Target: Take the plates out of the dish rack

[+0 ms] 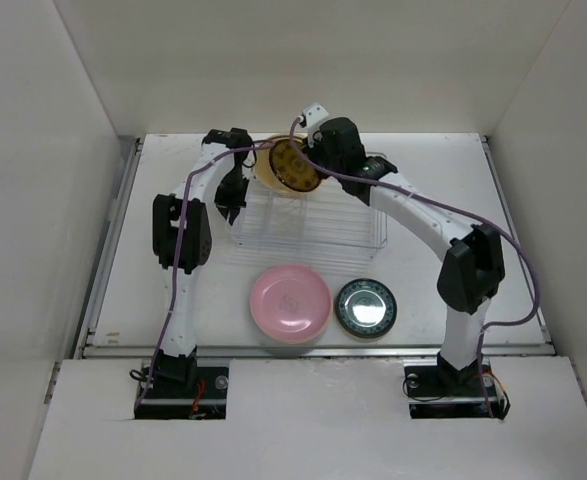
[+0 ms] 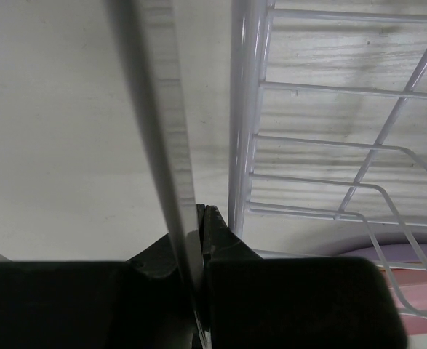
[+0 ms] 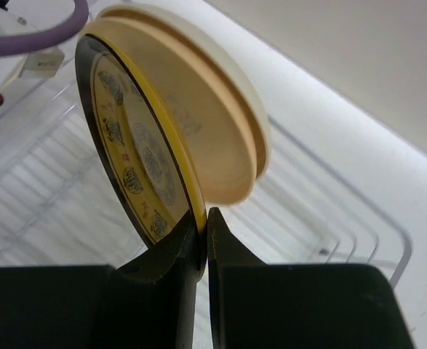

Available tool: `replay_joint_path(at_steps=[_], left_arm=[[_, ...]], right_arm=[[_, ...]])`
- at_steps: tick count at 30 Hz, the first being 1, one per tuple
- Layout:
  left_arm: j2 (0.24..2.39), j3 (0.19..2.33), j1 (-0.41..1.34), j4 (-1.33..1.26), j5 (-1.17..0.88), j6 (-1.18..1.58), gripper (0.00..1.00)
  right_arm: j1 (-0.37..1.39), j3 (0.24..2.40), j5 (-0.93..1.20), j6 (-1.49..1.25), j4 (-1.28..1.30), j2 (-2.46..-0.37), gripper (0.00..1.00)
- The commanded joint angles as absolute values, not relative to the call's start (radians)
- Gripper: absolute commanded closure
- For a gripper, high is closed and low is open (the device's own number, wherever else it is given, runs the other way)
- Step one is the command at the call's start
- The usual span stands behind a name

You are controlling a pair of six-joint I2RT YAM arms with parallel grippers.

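R tool [image 3: 202, 216] grips plate [image 3: 137, 167]; wrist cam: L tool [image 2: 201, 212] clamps rack [image 2: 239, 109].

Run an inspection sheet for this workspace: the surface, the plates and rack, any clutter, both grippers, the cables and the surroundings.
Surface: white table, no spills seen.
Job's things: dish rack at mid-table; pink plate and dark plate flat on the table nearer the arms; patterned plate held tilted over the rack's far left corner, cream plate close behind it.
Clutter: nothing seen.
Grippers: right gripper shut on the patterned plate's rim; left gripper shut on a thin pale edge beside the rack, unidentifiable.
Cables: purple cables along both arms.
Surroundings: plain white walls on three sides.
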State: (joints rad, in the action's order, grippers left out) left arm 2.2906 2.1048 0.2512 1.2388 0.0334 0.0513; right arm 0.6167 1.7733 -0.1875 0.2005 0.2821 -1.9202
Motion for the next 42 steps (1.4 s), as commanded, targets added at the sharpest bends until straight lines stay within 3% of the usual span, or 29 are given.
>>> replay_joint_path(at_steps=[1, 5, 14, 21, 28, 31, 32, 36, 37, 42], left_arm=[[2.269, 2.102, 0.213, 1.249, -0.02, 0.172, 1.0], [2.269, 2.111, 0.213, 1.249, -0.035, 0.141, 1.0], [2.24, 2.077, 0.213, 1.259, -0.038, 0.186, 1.0], [2.21, 2.068, 0.213, 1.25, -0.077, 0.198, 1.0], [2.21, 2.068, 0.213, 1.25, -0.086, 0.189, 1.0], [2.192, 2.068, 0.213, 1.25, -0.074, 0.18, 0.97], [2.183, 2.068, 0.213, 1.25, -0.074, 0.179, 0.95], [2.174, 2.068, 0.213, 1.25, -0.051, 0.179, 0.75], [2.163, 2.068, 0.213, 1.25, -0.051, 0.17, 0.64], [2.128, 2.068, 0.213, 1.241, 0.009, 0.161, 0.44]], right_arm=[[0.604, 1.746, -0.186, 0.024, 0.328, -1.79, 1.0], [0.528, 1.623, -0.02, -0.208, 0.44, -1.616, 1.0], [0.367, 1.011, 0.432, -0.547, 0.705, -1.092, 1.0], [0.31, 0.645, 0.503, -0.764, 0.753, -0.777, 1.0], [0.301, 0.56, 0.304, -0.894, 0.775, -0.768, 1.0], [0.301, 0.535, 0.237, -0.904, 0.788, -0.802, 0.78], [0.301, 0.535, 0.223, -0.904, 0.788, -0.802, 0.6], [0.301, 0.525, 0.179, -0.904, 0.788, -0.822, 0.35], [0.301, 0.55, 0.169, -0.904, 0.801, -0.834, 0.29], [0.301, 0.696, 0.126, -0.879, 0.86, -0.856, 0.24]])
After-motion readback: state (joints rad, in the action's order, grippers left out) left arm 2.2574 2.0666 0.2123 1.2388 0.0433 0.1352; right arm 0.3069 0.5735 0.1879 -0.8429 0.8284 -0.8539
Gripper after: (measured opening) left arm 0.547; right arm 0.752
